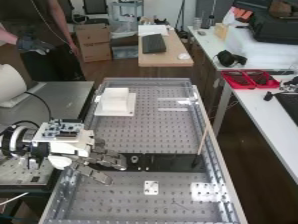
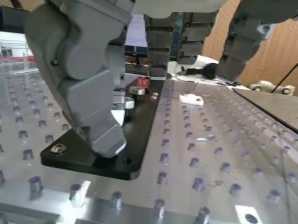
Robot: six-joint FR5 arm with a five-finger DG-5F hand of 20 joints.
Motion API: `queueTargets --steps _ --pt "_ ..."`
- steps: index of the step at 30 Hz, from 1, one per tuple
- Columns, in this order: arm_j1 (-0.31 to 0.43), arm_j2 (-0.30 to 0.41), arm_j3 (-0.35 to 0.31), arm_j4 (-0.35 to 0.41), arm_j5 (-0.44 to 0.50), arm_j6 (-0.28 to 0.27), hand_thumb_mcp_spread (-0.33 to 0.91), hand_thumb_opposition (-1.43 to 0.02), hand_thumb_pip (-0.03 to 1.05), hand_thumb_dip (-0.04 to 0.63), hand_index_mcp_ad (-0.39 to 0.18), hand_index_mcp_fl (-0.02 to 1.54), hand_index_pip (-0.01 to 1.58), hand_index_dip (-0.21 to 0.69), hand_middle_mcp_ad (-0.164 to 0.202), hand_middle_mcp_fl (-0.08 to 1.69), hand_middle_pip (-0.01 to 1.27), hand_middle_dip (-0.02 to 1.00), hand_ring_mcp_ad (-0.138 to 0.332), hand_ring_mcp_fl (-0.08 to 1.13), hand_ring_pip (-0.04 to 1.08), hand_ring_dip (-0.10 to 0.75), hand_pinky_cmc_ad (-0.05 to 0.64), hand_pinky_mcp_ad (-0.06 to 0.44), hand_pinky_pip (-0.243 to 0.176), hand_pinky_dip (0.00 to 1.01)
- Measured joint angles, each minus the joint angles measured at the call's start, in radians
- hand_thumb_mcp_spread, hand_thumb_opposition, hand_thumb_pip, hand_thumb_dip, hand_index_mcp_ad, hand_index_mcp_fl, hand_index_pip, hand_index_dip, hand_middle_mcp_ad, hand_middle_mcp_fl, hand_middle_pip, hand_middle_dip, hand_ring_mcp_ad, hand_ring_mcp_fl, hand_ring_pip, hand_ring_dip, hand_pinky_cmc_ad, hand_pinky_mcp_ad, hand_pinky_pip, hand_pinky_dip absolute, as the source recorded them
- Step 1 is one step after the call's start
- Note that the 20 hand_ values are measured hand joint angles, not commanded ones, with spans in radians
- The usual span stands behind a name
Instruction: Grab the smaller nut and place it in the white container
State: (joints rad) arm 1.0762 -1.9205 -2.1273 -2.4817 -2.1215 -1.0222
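The hand (image 1: 100, 159) is low over the left part of the flat black bar (image 1: 174, 162), its fingers extended and apart. It covers the bar's left end, where I cannot make out the smaller nut. Just right of the fingertips stands the bearing (image 1: 134, 159). Farther up the bench is the white container (image 1: 116, 95) on a white base. In the wrist view the hand (image 2: 83, 75) is open, with its thumb in front of the black bar (image 2: 143, 120). Beyond the thumb stand a round metal part (image 2: 129, 103) and another round metal part (image 2: 137, 91).
A thin stick (image 1: 202, 142) leans near the bench's right edge. A small white plate (image 1: 151, 187) lies on the near side of the bar. Metal rails (image 1: 197, 107) border the perforated bench. Rows of holes run beside the bar in the wrist view.
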Motion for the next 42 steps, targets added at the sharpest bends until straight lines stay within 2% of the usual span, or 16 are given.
queueTargets --steps 2,10,15,23,37,42 --pt "0.0 -0.001 0.002 -0.001 0.002 0.003 0.54 -0.95 0.61 0.216 -0.281 0.33 1.53 0.033 0.059 0.13 0.13 0.3 0.093 0.02 0.11 0.138 0.38 0.3 0.019 0.2" --pt "0.001 0.001 0.003 -0.007 0.002 0.002 0.53 -0.94 0.61 0.215 -0.281 0.32 1.53 0.033 0.059 0.14 0.13 0.3 0.093 0.02 0.11 0.138 0.38 0.3 0.017 0.21" --pt "0.001 0.003 0.004 -0.012 0.004 0.001 0.48 -0.95 0.61 0.215 -0.278 0.24 1.49 0.035 0.059 0.14 0.13 0.3 0.093 0.02 0.11 0.138 0.379 0.304 0.017 0.21" --pt "0.0 0.004 0.005 -0.016 0.005 0.0 0.47 -0.94 0.61 0.215 -0.267 0.2 1.48 0.028 0.059 0.14 0.13 0.3 0.093 0.02 0.11 0.138 0.38 0.3 0.017 0.21" --pt "0.0 0.001 0.003 -0.009 0.001 0.007 0.47 -0.93 0.61 0.215 -0.265 0.2 1.47 0.023 0.059 0.13 0.13 0.3 0.093 0.02 0.11 0.138 0.38 0.3 0.017 0.22" --pt "0.001 0.001 0.002 -0.01 0.004 0.007 0.47 -0.93 0.62 0.216 -0.265 0.28 1.54 0.024 0.059 0.14 0.13 0.3 0.093 0.02 0.11 0.147 0.38 0.3 0.021 0.22"
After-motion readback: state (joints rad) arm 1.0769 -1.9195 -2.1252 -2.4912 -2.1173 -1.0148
